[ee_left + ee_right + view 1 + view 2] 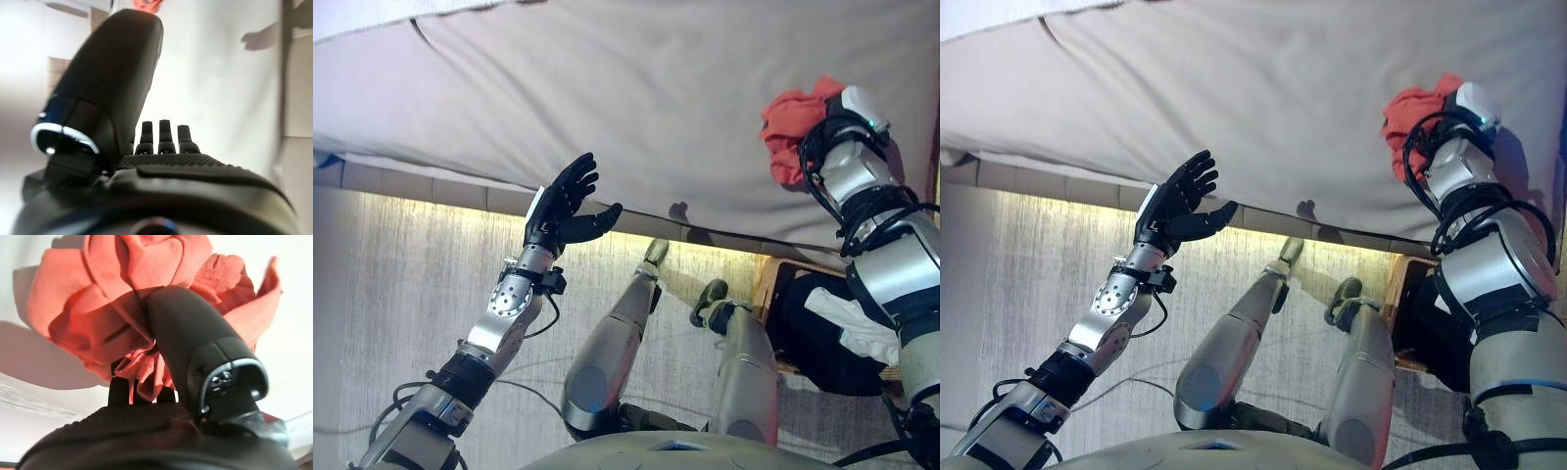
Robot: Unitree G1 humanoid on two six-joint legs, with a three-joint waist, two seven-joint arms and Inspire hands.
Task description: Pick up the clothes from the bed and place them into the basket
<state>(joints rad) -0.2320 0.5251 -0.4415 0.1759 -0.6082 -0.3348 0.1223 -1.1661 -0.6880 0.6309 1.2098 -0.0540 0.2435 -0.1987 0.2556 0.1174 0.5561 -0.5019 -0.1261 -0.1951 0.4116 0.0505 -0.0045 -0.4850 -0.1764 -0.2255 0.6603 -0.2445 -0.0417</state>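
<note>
A crumpled red-orange garment [790, 130] is held above the right end of the grey bed [656, 108]. My right hand [181, 342] is at the garment, thumb and fingers curled into the cloth [122, 308], bunching it. My left hand [564, 206] is raised over the bed's near edge, well left of the garment, fingers straight and empty; it also shows in the left wrist view [161, 142]. A wooden-framed basket [773, 284] stands on the floor at the lower right, partly hidden by my right arm, with dark and white clothes [847, 328] in it.
The bed's near edge [440, 186] runs across the view with a lit strip beneath it. Pale wood-grain floor [391, 313] lies between the bed and me.
</note>
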